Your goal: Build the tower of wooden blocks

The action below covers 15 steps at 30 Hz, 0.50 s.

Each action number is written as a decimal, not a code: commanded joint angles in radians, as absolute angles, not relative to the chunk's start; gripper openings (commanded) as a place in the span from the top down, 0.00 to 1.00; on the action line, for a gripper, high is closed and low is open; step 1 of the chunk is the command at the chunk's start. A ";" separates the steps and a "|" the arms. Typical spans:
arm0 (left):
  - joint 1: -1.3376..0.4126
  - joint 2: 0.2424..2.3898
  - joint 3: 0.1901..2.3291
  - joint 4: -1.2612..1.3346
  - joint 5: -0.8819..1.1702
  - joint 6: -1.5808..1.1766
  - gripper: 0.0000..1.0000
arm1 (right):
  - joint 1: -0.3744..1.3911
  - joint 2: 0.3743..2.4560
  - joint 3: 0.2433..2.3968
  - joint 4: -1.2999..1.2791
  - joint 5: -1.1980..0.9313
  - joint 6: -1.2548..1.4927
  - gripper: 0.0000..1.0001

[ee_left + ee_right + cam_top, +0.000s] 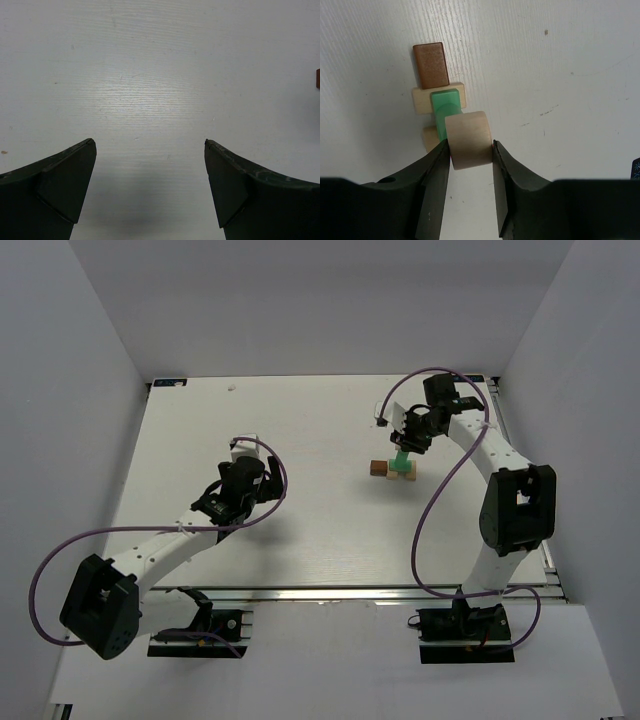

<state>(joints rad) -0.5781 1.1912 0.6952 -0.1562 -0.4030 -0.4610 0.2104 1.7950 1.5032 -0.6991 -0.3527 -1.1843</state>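
Your right pincer [471, 147] clamps pale block [468, 142] above green block [445, 102], brown block [431, 65] just beside: wrist view alone shows grip. Top view places tower [401, 468] right of desk [250, 420] centre. Your left pincer [150, 145] gapes wide, empty.
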 commanded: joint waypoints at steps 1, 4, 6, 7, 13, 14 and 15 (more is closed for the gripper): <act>-0.578 1.198 0.709 -0.146 -0.402 -0.459 0.02 | 0.206 1.816 1.506 -0.673 -0.354 -1.172 0.71; -0.578 1.200 0.710 -0.144 -0.400 -0.457 0.02 | 0.206 1.822 1.509 -0.672 -0.354 -1.169 0.71; -0.578 1.198 0.710 -0.146 -0.402 -0.457 0.02 | 0.206 1.825 1.511 -0.673 -0.354 -1.169 0.71; -0.578 1.198 0.710 -0.146 -0.402 -0.457 0.02 | 0.207 1.825 1.512 -0.673 -0.354 -1.167 0.71; -0.578 1.201 0.712 -0.144 -0.400 -0.457 0.02 | 0.206 1.825 1.509 -0.670 -0.353 -1.167 0.71; -0.578 1.201 0.712 -0.144 -0.400 -0.457 0.02 | 0.206 1.825 1.509 -0.672 -0.353 -1.167 0.71; -0.578 1.201 0.712 -0.144 -0.399 -0.457 0.02 | 0.207 1.825 1.508 -0.670 -0.353 -1.167 0.71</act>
<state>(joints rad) -0.5781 1.2068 0.6952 -0.1558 -0.4030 -0.4606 0.2104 1.8259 1.5032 -0.6910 -0.3458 -1.1774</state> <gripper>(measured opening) 0.983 0.417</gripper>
